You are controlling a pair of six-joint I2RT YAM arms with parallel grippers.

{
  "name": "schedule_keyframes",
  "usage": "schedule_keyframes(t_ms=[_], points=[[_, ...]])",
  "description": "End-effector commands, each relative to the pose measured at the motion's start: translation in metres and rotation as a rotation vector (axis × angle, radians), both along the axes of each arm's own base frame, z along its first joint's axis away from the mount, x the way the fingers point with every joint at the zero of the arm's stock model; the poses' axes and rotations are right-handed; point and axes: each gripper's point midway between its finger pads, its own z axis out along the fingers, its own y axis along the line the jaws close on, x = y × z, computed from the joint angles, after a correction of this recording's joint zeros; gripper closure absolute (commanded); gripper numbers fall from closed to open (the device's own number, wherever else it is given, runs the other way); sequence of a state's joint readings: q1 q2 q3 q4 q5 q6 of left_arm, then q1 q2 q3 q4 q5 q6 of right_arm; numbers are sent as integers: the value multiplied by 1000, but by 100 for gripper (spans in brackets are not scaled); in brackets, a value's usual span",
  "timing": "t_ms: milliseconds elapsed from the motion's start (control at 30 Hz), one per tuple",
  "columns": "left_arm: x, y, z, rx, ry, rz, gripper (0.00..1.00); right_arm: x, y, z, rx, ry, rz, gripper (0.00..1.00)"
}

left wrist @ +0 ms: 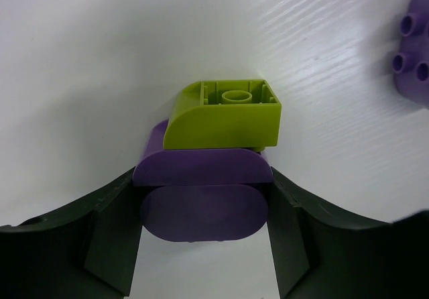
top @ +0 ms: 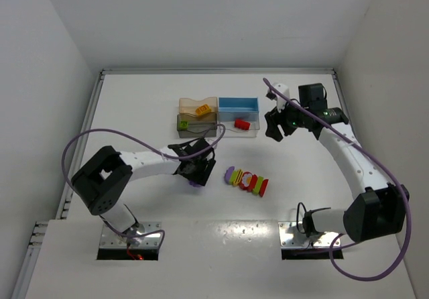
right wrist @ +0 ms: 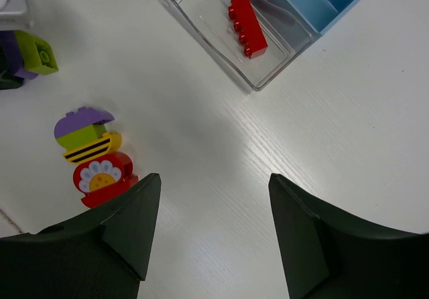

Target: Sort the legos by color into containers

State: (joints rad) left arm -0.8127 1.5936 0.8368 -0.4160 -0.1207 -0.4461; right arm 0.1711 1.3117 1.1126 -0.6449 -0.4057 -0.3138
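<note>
Purple lego (left wrist: 201, 212) lies on the table (left wrist: 100, 57), clenched end to end along its long axis by left gripper (left wrist: 204, 178); green lego (left wrist: 224, 114) touches its far side; right gripper (right wrist: 214, 178), farther off, hangs open near clear bin (right wrist: 261, 84).

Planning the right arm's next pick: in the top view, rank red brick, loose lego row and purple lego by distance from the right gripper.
1. Red brick, in the clear bin, just left of the right gripper.
2. Lego row, centre of view.
3. Purple lego, far left.
</note>
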Motion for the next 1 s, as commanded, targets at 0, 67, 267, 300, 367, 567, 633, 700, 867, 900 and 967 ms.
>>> schedule_keyframes(t_ms=[0,67,267,300,367,567,633,700,867,900,967], points=[[19,-18,11,-10,-108,-77,46,2,2,2,19,-6,11,34],[22,-19,14,-11,-127,-102,56,-1,3,-1,25,4,18,34],[27,-32,69,-136,-259,-189,96,-21,29,0,150,101,131,34],[24,-34,76,-163,-275,-217,97,-25,35,-4,180,151,155,34],[27,-39,109,-236,-359,-236,97,-41,53,2,301,250,218,34],[4,-48,164,-378,-479,-451,97,-56,99,33,638,470,311,30],[2,-45,170,-384,-500,-459,97,-53,108,46,708,499,330,30],[2,-45,170,-384,-500,-459,97,-43,116,51,753,529,316,30],[3,-48,181,-401,-524,-471,97,-36,137,64,741,532,353,29],[3,-48,181,-401,-524,-471,97,-39,144,63,735,543,371,29],[5,-49,182,-400,-522,-471,97,-35,150,58,697,527,350,28]])
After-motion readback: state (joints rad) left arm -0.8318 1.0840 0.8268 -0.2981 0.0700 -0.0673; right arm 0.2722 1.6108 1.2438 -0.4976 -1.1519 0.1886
